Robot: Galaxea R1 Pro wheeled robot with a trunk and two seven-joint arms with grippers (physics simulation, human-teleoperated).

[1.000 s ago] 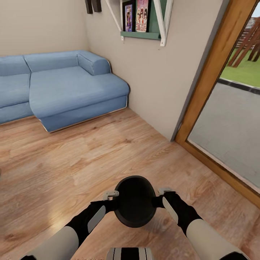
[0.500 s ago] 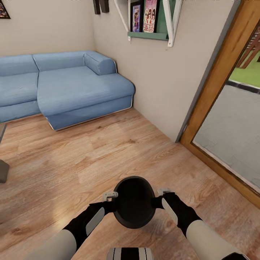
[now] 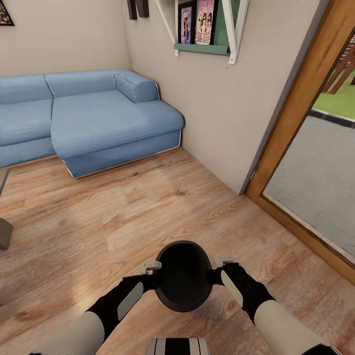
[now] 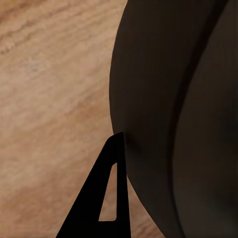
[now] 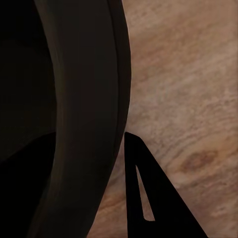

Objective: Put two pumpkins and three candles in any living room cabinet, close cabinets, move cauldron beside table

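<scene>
I hold the black cauldron point(image 3: 183, 276) between both arms, low over the wood floor, its dark open mouth facing up. My left gripper point(image 3: 157, 279) is shut on the cauldron's left rim and my right gripper point(image 3: 213, 275) on its right rim. The left wrist view has the cauldron's rounded outer wall point(image 4: 163, 99) close up, with one black finger point(image 4: 101, 203) pressed against the outside. From the right wrist, the cauldron's rim and wall point(image 5: 84, 99) are equally near, one finger point(image 5: 144, 198) lying outside them.
A blue corner sofa point(image 3: 88, 118) stands against the far walls. A green wall shelf point(image 3: 204, 47) with pictures hangs above right. A glass door in a wooden frame point(image 3: 296, 113) runs along the right. A grey furniture piece point(image 3: 4, 231) pokes in at the left edge.
The view swung slightly left a second ago, bringing the grey piece at the left edge into sight, then held still. The cauldron stays gripped the same way.
</scene>
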